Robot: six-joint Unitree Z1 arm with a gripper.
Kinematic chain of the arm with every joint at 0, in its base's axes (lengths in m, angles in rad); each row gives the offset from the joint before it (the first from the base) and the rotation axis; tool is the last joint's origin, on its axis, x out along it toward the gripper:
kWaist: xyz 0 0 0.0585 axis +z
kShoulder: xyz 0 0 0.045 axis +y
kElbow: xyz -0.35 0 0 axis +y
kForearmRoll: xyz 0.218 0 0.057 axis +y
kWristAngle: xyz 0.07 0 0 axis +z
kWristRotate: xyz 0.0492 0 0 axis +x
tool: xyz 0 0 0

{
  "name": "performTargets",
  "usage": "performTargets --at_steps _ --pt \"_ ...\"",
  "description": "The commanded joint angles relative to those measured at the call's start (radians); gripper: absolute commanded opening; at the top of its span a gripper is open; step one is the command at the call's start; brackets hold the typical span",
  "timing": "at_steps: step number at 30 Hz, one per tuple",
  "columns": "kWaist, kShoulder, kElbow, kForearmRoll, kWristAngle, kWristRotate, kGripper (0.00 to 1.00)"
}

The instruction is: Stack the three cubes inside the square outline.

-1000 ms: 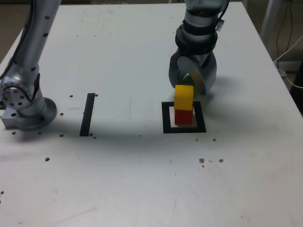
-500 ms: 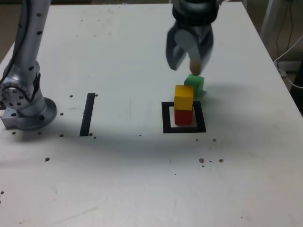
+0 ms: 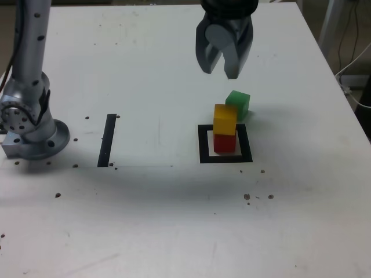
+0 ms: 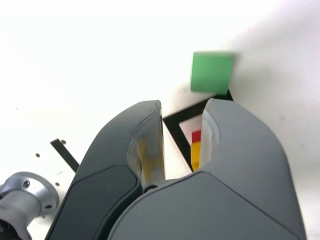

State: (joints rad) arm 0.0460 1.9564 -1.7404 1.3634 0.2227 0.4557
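claw point(image 3: 219, 75) wide. three cubes: one yellow cube point(image 3: 225, 120) on one red cube point(image 3: 225, 144), one green cube point(image 3: 242, 102) near. one outline point(image 3: 246, 145); four corners in exterior view only.

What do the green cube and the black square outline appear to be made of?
Green cube: possibly painted wood or plastic; matte, evenly coloured faces without glare, though the look leaves it open.

Black square outline: probably tape with a dull finish; it lies flat on the tabletop in straight, even-width strips.

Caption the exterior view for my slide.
Yellow cube stacked on the red cube inside the square outline, green cube off the stack, open pincer above the table.
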Motion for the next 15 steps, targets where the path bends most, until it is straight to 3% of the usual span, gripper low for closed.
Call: performTargets --at_steps 1,9,15 --pt "0.004 -0.005 0.003 -0.014 0.001 -0.002 0.99" --pt "0.018 0.017 0.003 -0.048 -0.023 0.005 0.99" --pt "0.042 0.089 0.007 -0.059 -0.084 0.056 0.99"
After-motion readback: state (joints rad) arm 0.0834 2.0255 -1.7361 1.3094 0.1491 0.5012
